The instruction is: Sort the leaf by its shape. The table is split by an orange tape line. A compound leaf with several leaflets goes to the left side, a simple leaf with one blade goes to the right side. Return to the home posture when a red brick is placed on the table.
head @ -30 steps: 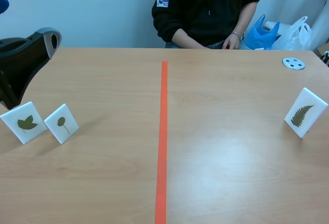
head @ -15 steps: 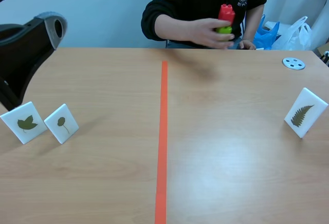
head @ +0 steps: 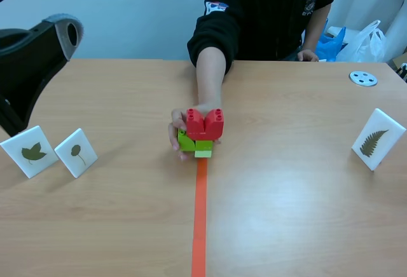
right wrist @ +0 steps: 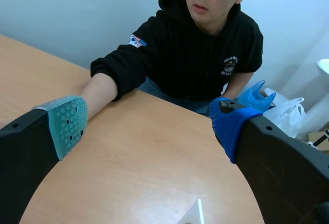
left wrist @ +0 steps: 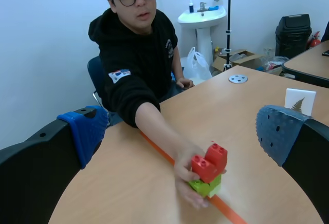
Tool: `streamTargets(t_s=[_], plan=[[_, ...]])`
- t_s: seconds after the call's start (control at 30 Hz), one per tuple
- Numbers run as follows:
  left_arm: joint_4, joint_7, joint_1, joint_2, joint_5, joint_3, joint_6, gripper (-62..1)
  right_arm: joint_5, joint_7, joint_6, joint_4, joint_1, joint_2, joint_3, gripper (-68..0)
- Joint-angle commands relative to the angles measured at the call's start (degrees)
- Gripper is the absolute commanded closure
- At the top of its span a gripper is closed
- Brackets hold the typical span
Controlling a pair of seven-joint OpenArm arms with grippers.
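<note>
- Change: half a second ago the person across the worktop (head: 286, 226) held a brick stack in the air over the far edge. Now the person's hand (head: 180, 138) presses it down on the orange tape line (head: 200, 213), about midway along the line.
- The red brick (head: 205, 123) tops the stack, with a green brick (head: 194, 143) under it. The hand is around the stack's left and back, so it is set down but not yet let go.
- Meaning, as I judge it: the red brick on the worktop is the cue to stop sorting and go to the home posture, whatever the cards show.
- Red brick's lie: studs up, its long axis across the tape line, running side to side in the scene view. From the left wrist it looks a little tilted on the green one.
- Left fingers (left wrist: 87, 131): spread wide, nothing between them, raised above the worktop's left side and looking toward the stack.
- Right fingers (right wrist: 67, 124): also wide apart and empty, held high over the right side.
- Leaf cards have not moved. The lobed-leaf card (head: 29, 151) and the small-leaf card (head: 76, 152) stand just beside each other, left of the line.
- The fern card (head: 378, 139) stands alone near the right edge, well apart from the bricks. All three lean back and face the robot; the fern's frond runs diagonally, tip to the upper right.
- The fern, with its many leaflets, stands on the simple-leaf side, so that sorting looks undone.
</note>
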Motion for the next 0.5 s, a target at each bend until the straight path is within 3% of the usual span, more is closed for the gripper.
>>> streamTargets(t_s=[0.0, 0.47], plan=[[0.63, -1.03, -0.15, 0.31, 0.55, -0.15, 0.04, -61.8, 0.2, 0.83, -0.44, 0.04, 0.04, 0.76, 0.11, -48.9], [0.63, -1.03, -0.15, 0.31, 0.85, -0.15, 0.04, -61.8, 0.2, 0.83, -0.44, 0.04, 0.04, 0.76, 0.11, -48.9]])
